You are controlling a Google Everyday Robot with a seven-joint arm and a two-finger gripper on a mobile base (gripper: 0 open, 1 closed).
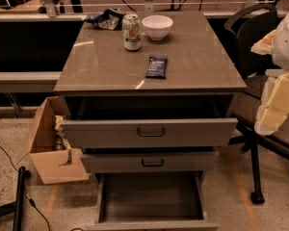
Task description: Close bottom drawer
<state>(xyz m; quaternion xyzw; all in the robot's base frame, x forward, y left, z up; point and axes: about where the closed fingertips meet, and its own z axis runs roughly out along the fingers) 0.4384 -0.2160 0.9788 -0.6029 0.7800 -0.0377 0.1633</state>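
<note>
The bottom drawer [149, 198] of the grey cabinet [149, 81] is pulled far out toward me, and its inside is empty. Its front panel [151, 225] runs along the bottom edge of the view; its handle is out of view. The middle drawer [151, 161] and the top drawer [149, 133] each stick out a little, and both show dark loop handles. My gripper [272, 114], white with pale yellow pads, hangs at the right edge. It is higher than the cabinet top, to the right of the cabinet, and touches nothing.
An open cardboard box [48, 153] stands against the cabinet's left side. A black office chair [253, 37] stands at the right, behind my arm. On the cabinet top are a soda can [131, 31], a white bowl [157, 26], a dark packet [156, 66] and a crumpled bag [106, 19]. A black pole [19, 196] and a cable lie on the floor at the left.
</note>
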